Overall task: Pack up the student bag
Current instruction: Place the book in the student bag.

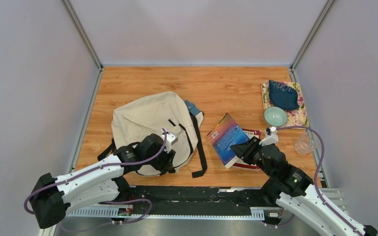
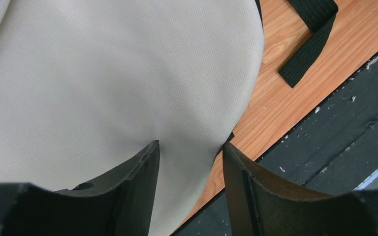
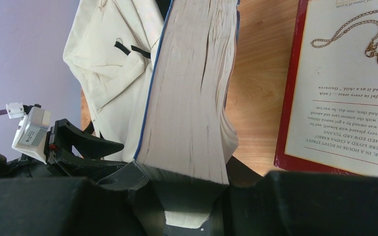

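The student bag (image 1: 150,120), a beige canvas backpack with black straps, lies flat on the left half of the wooden table. It fills the left wrist view (image 2: 103,83) and shows in the right wrist view (image 3: 110,69). My left gripper (image 1: 170,161) is at the bag's near edge. It is open (image 2: 189,145), with the bag's rim fabric between its fingers. My right gripper (image 1: 243,149) is shut (image 3: 182,179) on a thick blue-covered book (image 1: 225,137), held tilted with its page edges (image 3: 192,98) facing the camera, just right of the bag.
A red book (image 1: 252,133) lies on the table under the held book (image 3: 344,88). At the back right, a floral mat (image 1: 300,115) carries a teal bowl (image 1: 275,116) and a dark blue pouch (image 1: 283,95). A clear glass (image 1: 303,144) stands near the right edge. A black strap (image 2: 310,39) trails toward the front rail.
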Controlling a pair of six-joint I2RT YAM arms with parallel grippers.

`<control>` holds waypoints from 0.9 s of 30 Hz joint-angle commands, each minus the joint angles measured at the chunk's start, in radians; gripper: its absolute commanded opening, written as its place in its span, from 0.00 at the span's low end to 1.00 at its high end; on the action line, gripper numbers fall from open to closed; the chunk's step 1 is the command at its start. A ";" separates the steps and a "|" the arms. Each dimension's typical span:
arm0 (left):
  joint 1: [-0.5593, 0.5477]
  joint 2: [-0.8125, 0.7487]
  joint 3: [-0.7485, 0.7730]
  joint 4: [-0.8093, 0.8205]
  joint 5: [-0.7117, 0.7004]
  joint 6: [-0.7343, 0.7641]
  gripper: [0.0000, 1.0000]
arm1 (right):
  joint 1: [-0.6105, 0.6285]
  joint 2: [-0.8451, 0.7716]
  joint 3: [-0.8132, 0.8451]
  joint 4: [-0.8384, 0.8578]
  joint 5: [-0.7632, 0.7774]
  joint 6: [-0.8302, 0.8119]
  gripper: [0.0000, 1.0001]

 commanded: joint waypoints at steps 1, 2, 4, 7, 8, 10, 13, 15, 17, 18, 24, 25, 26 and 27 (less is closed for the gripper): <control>-0.008 0.024 0.039 -0.004 -0.022 0.010 0.53 | 0.005 -0.025 0.068 0.208 0.001 0.029 0.00; -0.005 0.027 0.040 -0.009 -0.035 0.005 0.50 | 0.007 -0.027 0.068 0.208 0.001 0.029 0.00; -0.007 0.032 0.047 -0.017 -0.056 -0.004 0.41 | 0.005 -0.027 0.068 0.210 -0.002 0.030 0.00; -0.007 0.007 0.048 -0.001 -0.068 -0.019 0.23 | 0.005 -0.030 0.071 0.210 -0.005 0.029 0.00; -0.007 -0.002 0.050 0.005 -0.070 -0.022 0.20 | 0.005 -0.030 0.071 0.210 -0.008 0.027 0.00; -0.007 -0.026 0.053 0.019 -0.094 -0.034 0.08 | 0.005 -0.033 0.071 0.207 -0.015 0.027 0.00; -0.008 -0.065 0.062 0.034 -0.119 -0.044 0.00 | 0.007 -0.034 0.077 0.207 -0.030 0.021 0.00; -0.008 -0.089 0.074 0.048 -0.133 -0.048 0.00 | 0.007 -0.033 0.089 0.205 -0.050 0.011 0.00; -0.007 -0.105 0.100 0.059 -0.147 -0.047 0.00 | 0.007 -0.028 0.102 0.204 -0.067 -0.006 0.00; -0.005 -0.112 0.112 0.063 -0.169 -0.048 0.00 | 0.005 -0.025 0.108 0.204 -0.085 -0.011 0.00; -0.007 -0.097 0.250 0.083 -0.280 -0.054 0.00 | 0.005 -0.021 0.168 0.205 -0.156 0.038 0.00; -0.007 -0.093 0.264 0.094 -0.286 -0.054 0.00 | 0.005 -0.022 0.172 0.207 -0.162 0.056 0.00; -0.005 -0.089 0.290 0.103 -0.294 -0.054 0.00 | 0.005 -0.025 0.181 0.207 -0.171 0.093 0.00; -0.005 -0.080 0.301 0.123 -0.315 -0.056 0.00 | 0.005 -0.025 0.184 0.205 -0.191 0.106 0.00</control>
